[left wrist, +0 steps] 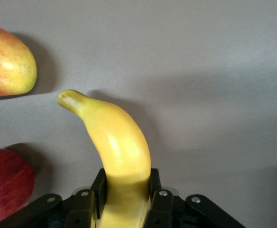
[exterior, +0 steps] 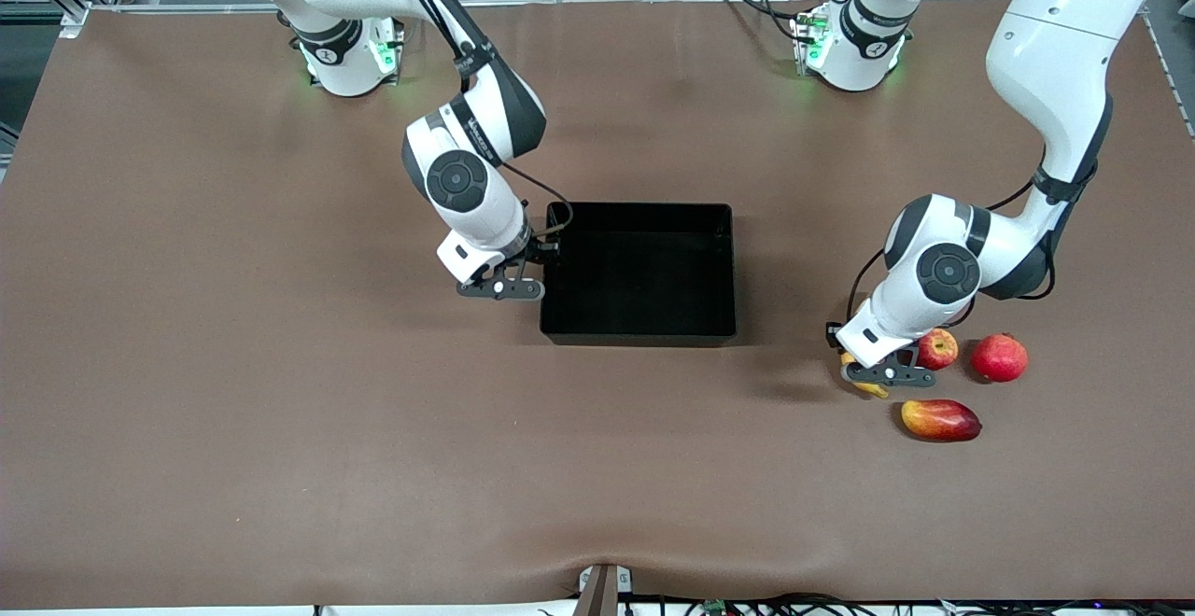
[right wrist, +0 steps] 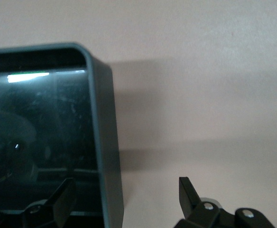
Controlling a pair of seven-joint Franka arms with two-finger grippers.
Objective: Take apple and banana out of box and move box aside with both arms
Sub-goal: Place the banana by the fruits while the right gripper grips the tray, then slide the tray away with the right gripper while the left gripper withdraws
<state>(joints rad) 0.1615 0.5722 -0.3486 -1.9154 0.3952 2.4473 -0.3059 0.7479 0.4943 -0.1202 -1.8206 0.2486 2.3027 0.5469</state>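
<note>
Black plastic forms the tray at mid-desk; its wall toward the right arm's end is straddled by the right hand, fingers apart. Toward the left arm's end, the banana is clamped in the left hand, just beside the apple, pomegranate and mango.
</note>
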